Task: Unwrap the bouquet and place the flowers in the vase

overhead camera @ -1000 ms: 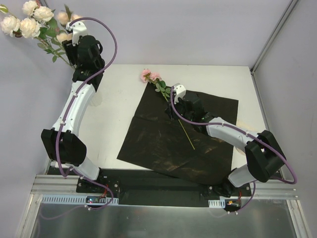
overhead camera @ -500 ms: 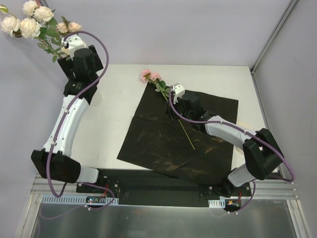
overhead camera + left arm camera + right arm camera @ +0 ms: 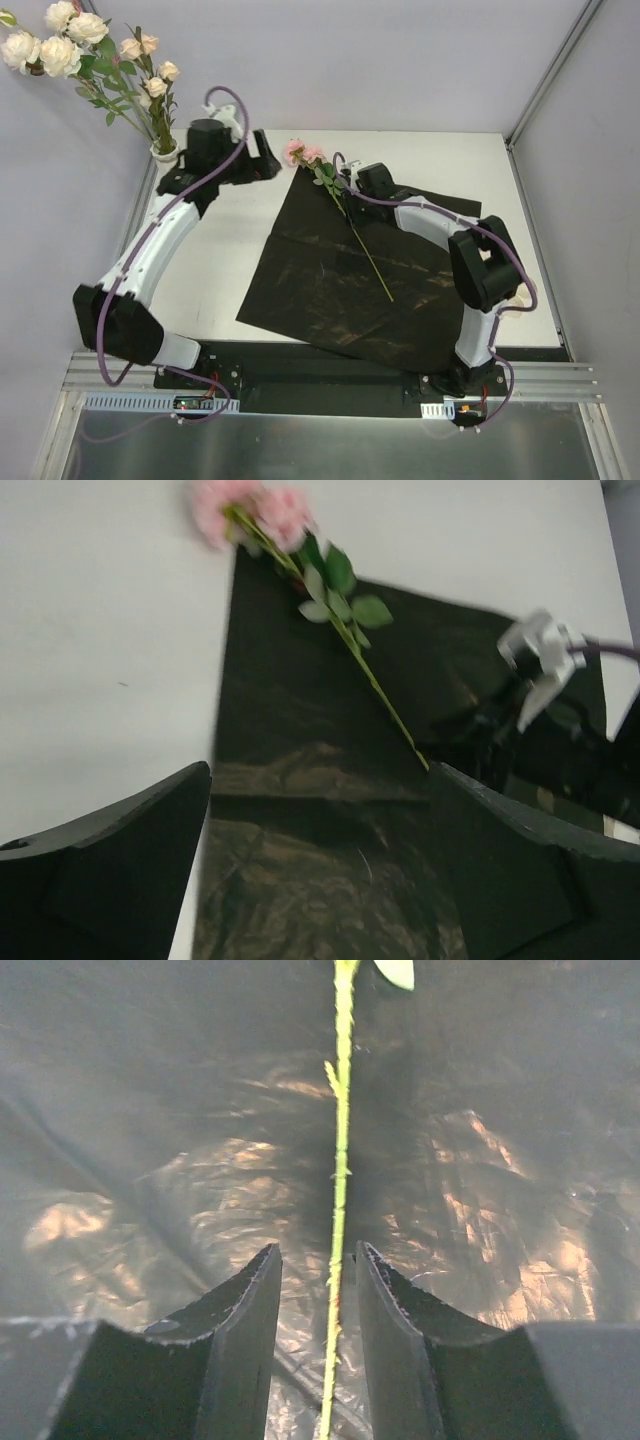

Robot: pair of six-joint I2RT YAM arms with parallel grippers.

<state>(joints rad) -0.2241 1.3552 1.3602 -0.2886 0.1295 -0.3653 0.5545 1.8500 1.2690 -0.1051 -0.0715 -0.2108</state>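
Observation:
One pink rose [image 3: 300, 153] lies at the far edge of the flat black paper sheet [image 3: 320, 290], its thin stem [image 3: 368, 258] running toward me. In the right wrist view the stem [image 3: 340, 1160] passes between the fingers of my right gripper [image 3: 317, 1247], which is open with a gap on each side. From above, that gripper [image 3: 348, 195] hangs over the stem just below the leaves. My left gripper [image 3: 268, 165] is wide open and empty [image 3: 320, 770], left of the pink rose [image 3: 250, 505]. The white vase [image 3: 163, 150] at the back left holds cream roses [image 3: 62, 42].
White tabletop [image 3: 220, 240] shows left of the sheet and behind it. Grey walls close in at the back and sides, and a metal post [image 3: 555, 70] stands at the back right. The right arm's elbow [image 3: 485, 265] rests above the sheet's right side.
My left arm has swung away from the vase toward the pink rose and its gripper has opened, leaving flowers in the vase. The right gripper has come down over the stem.

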